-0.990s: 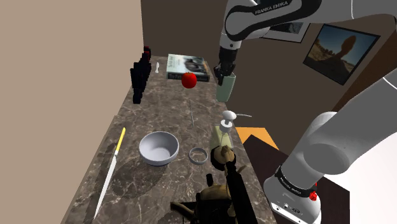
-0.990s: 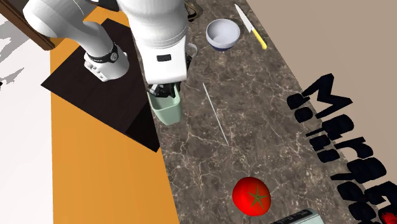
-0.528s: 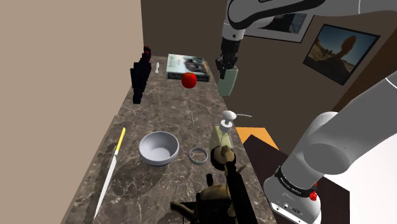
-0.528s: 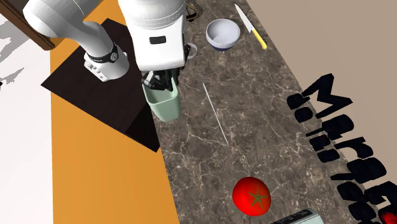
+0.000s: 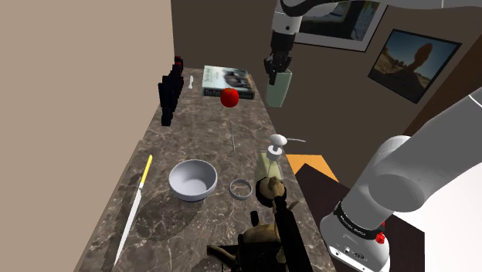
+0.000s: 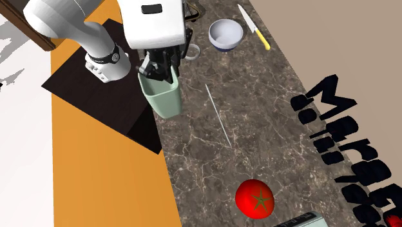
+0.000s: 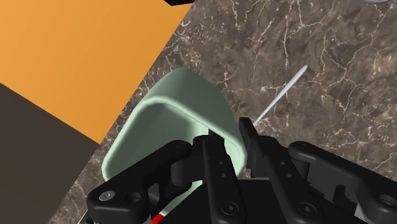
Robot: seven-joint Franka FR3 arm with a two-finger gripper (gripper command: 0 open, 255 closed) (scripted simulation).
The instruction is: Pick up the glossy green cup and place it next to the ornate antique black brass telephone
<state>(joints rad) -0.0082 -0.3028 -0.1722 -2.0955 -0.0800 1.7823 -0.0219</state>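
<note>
Cup (image 6: 162, 98) first: pale green, smooth-walled, with a rounded-square mouth and a slight taper toward the base. It hangs right under the claw (image 6: 161, 68), lifted clear of the tabletop (image 6: 212, 174). The claw is clenched on one wall at the rim, one finger inside the mouth and one outside, and the wrist view shows that pinch close up, cup (image 7: 181, 111) clasped at the claw (image 7: 229, 143).

My read is that it's light, stiff and empty, so weight is no worry. That glossy skin looks slippery, though, and a one-wall rim hold could let it swing or slide if the arm jerks. A grip lower down across the body would be steadier, but the wide mouth makes the rim the practical place.

Below the claw the tabletop is dark stone with white veining, hard and flat. A thin pale rod (image 6: 218, 116) lies just beside the cup's shadow side, and a shiny red tomato (image 6: 256, 198) sits well beyond it. Far from the claw, at the stand end, a brassy piece with a black handset (image 5: 266, 236) looks like the telephone.
</note>
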